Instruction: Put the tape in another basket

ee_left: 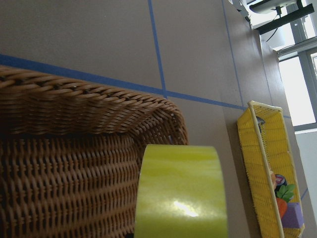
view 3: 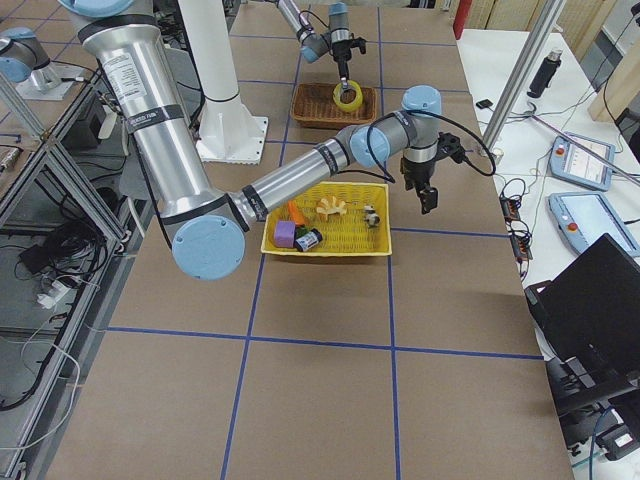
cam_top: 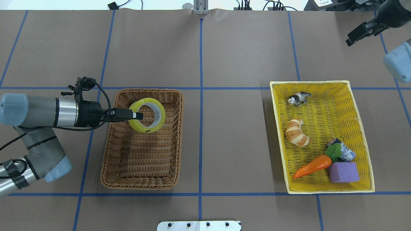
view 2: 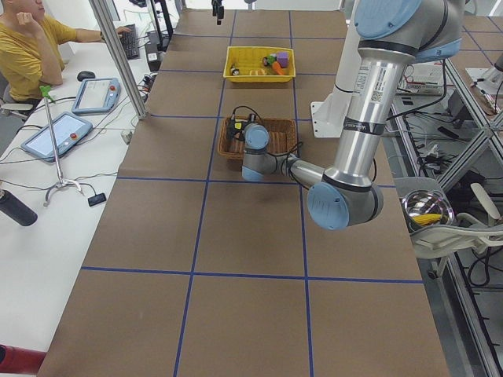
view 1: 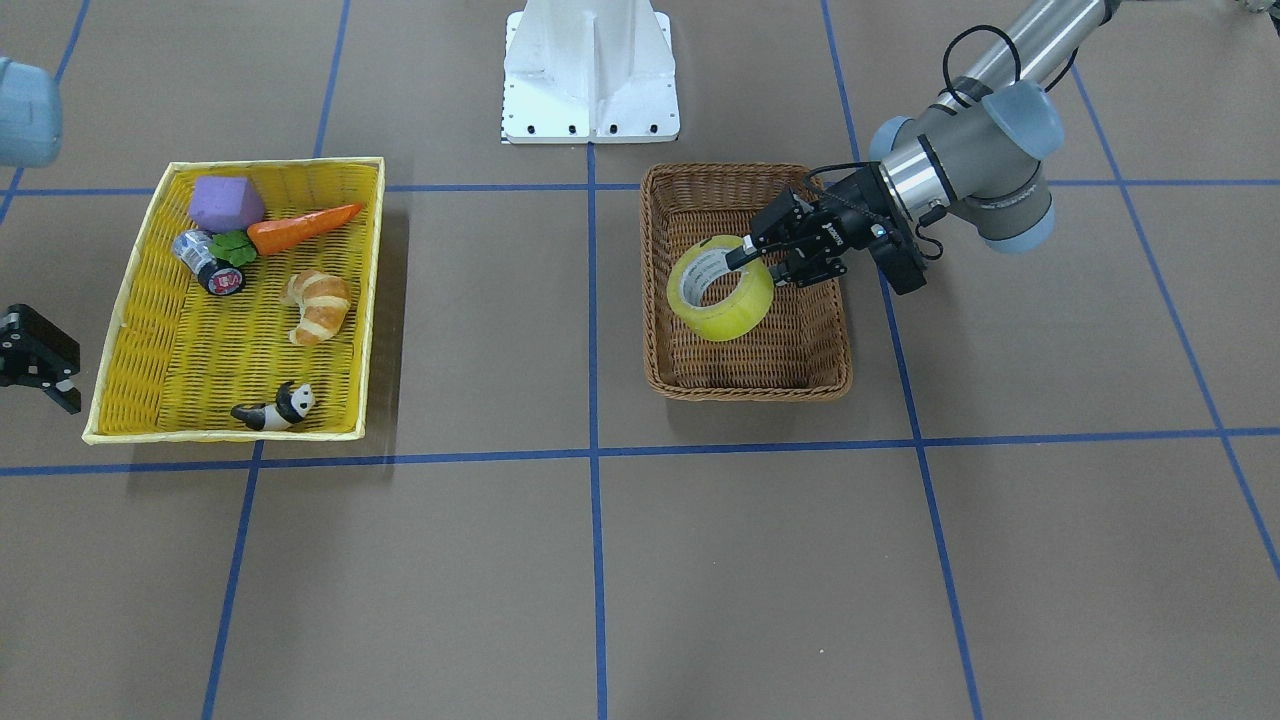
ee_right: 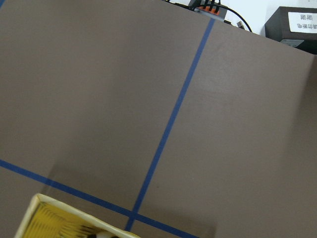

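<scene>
The yellow tape (view 1: 722, 300) hangs tilted on edge from my left gripper (view 1: 752, 262), which is shut across its width, one finger on each flat side. It is held over the far end of the brown wicker basket (view 1: 745, 385). The overhead view shows the tape (cam_top: 151, 126), the left gripper (cam_top: 137, 115) and the basket (cam_top: 138, 179). The left wrist view shows the tape (ee_left: 181, 188) close up over the basket's corner (ee_left: 99, 104). My right gripper (cam_top: 353, 37) hovers beyond the yellow tray, its fingers apart and empty; it also shows at the edge of the front view (view 1: 35, 388).
The shallow yellow tray (cam_top: 362, 189) holds a panda figure (cam_top: 298, 98), a croissant (cam_top: 297, 132), a carrot (cam_top: 311, 166), a purple block (cam_top: 343, 172) and a small silver can (cam_top: 345, 152). The white robot base (view 1: 590, 70) stands between the baskets.
</scene>
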### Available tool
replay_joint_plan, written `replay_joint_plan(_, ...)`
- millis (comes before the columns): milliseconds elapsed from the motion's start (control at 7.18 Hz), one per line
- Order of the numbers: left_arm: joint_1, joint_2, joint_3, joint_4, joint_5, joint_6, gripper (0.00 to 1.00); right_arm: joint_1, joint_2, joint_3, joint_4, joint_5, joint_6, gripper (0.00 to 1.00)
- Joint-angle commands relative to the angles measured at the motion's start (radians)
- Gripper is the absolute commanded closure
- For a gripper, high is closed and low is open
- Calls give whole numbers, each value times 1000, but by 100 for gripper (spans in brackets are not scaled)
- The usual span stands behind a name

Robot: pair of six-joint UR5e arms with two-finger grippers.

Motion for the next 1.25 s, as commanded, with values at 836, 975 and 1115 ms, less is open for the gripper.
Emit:
replay_joint_plan(836,-466,52,8,12,-223,92,1,165,-167,-30,11,46,-139,0)
replay_joint_plan(975,-563,51,5,132,-297,244,1,190,-215,-31,14,46,-213,0)
replay_joint_plan(1115,-623,51,1,262,-310,412,1,218,-260,-32,14,43,-284,0)
